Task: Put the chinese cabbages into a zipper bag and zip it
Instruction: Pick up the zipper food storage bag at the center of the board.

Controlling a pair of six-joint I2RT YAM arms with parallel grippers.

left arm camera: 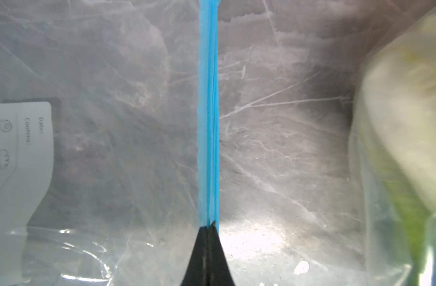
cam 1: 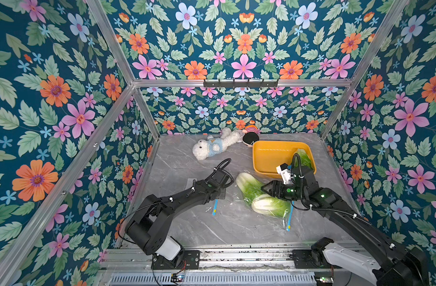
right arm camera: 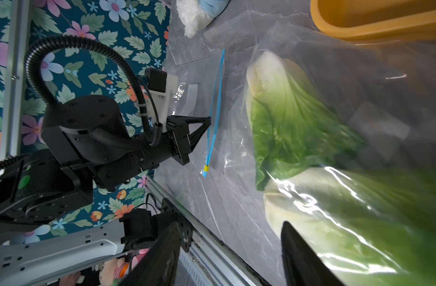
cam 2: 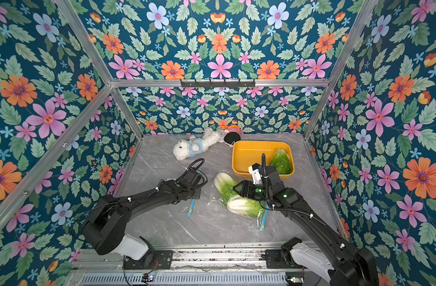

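Well, the left pincer is clamped on the blue zip strip of an empty zipper bag; the right pincer gapes empty above two chinese cabbages in another bag, the third cabbage in the yellow tray.

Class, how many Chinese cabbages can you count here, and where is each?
3. The farther cabbage and the nearer cabbage lie touching in the clear zipper bag; the third cabbage sits in the yellow tray. No others show.
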